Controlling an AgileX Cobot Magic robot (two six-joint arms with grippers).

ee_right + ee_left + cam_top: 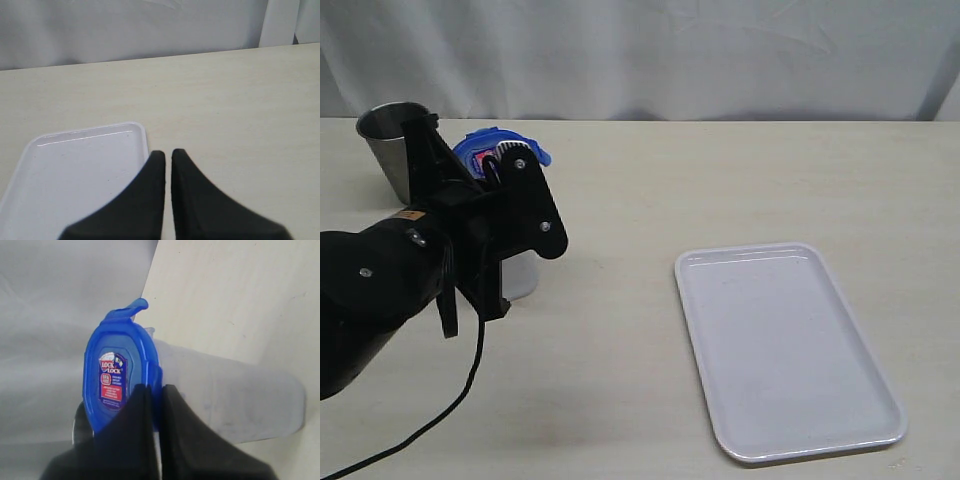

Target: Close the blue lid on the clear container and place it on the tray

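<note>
Beige tabletop (720,180) filled most of the scene, backed by a white curtain. On its right side lay the tray (790,350), white, flat and bare, well apart from everything else. The clear container (523,272) stood upright at the left, mostly hidden in the exterior view behind the black left arm (380,290). A grey metal cup (390,140) stood just behind it.

The blue lid (115,355) sat on the container's mouth. The left gripper (156,390) was pinched onto the lid's near edge, its jaws almost together with only the blue rim between them. The right gripper (167,155) hung over the table beside the tray's corner, pressed together on nothing. A red-and-white sticker (111,380) faced up on the lid. One snap tab (131,309) on the far side flared outward, apparently unlatched.

The step in hand looked like seating and locking the lid. Doing it well probably meant pressing straight down along the container's axis, since the tall tumbler could tip under a sideways push. Each tab would need folding down until it caught, starting opposite the flared one so the lid did not rock. Whether the hidden tabs had latched could not be told.
</note>
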